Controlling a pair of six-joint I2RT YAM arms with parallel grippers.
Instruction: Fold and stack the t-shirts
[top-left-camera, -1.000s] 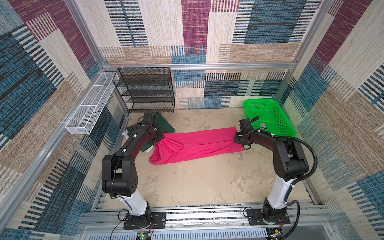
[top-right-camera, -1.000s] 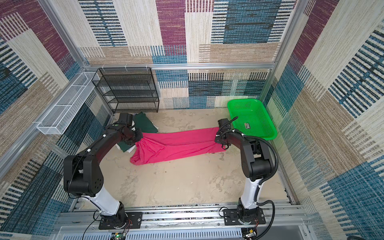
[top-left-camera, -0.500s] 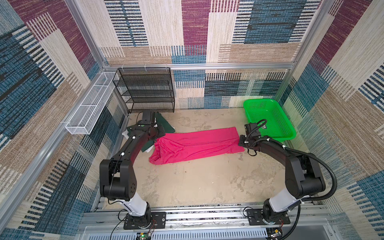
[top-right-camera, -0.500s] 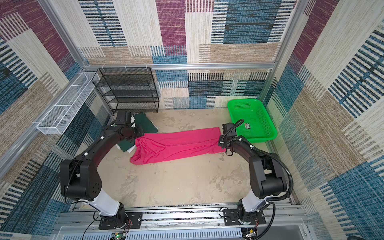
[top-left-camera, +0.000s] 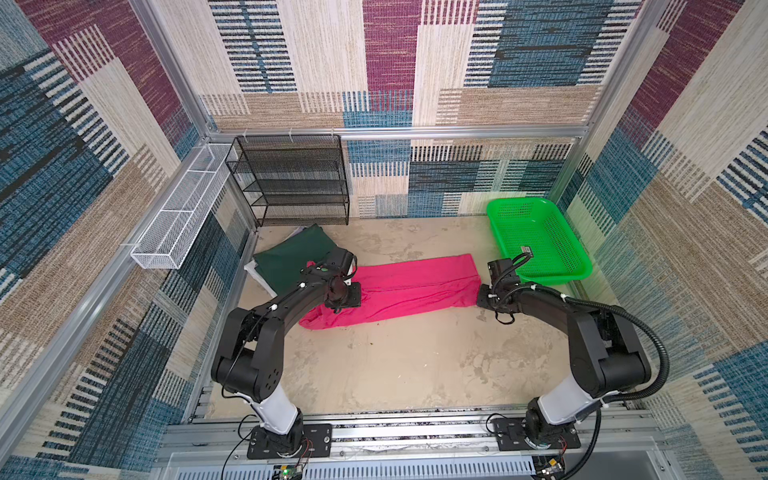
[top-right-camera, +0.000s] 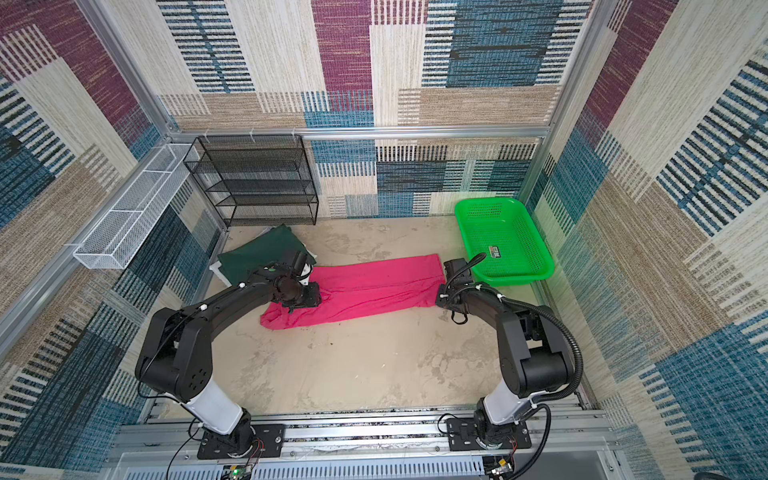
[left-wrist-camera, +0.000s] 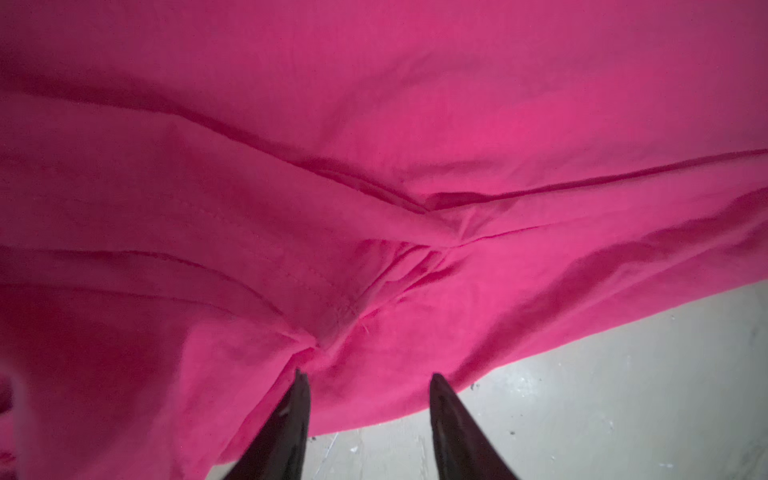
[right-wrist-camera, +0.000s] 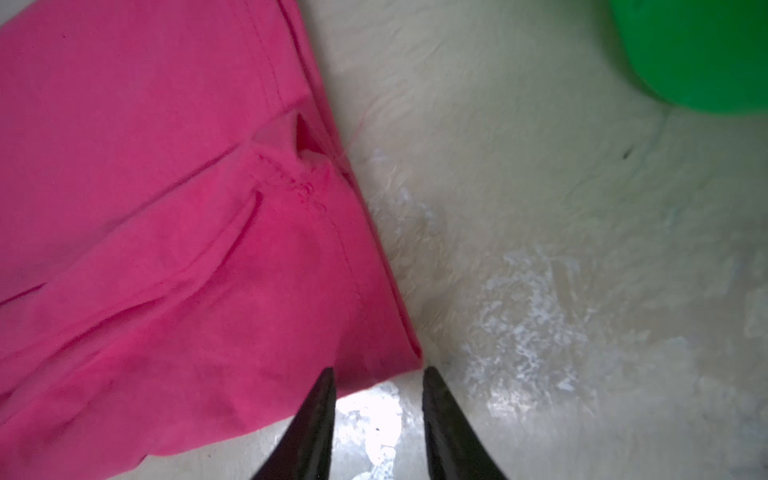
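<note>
- A white wire-mesh trough (top-left-camera: 174, 224) is mounted along the left wall. A black mesh shelf rack (top-left-camera: 291, 183) is set against the back wall beside it.
- A dark green t-shirt (top-left-camera: 291, 257), soft and folded to a rough square, is laid in front of the rack on a white t-shirt (top-left-camera: 252, 272), of which only a thin edge is seen.
- The left gripper (left-wrist-camera: 368, 376) is held released over the left end of the pink t-shirt (top-left-camera: 411, 286). Its dark tapered fingers are parted above creased cloth, and nothing is pinched.
- The pink t-shirt is spread as a long, wrinkled band across the middle of the mottled beige table (top-left-camera: 395, 361). Broad bare surface is left in front of it.
- The right gripper (right-wrist-camera: 378, 370) is likewise released, its fingers parted at the shirt's stitched right corner.
- A bright green perforated plastic basket (top-left-camera: 552, 277) is placed at the far right. It is separated from the shirt's hem by a strip of bare table.
</note>
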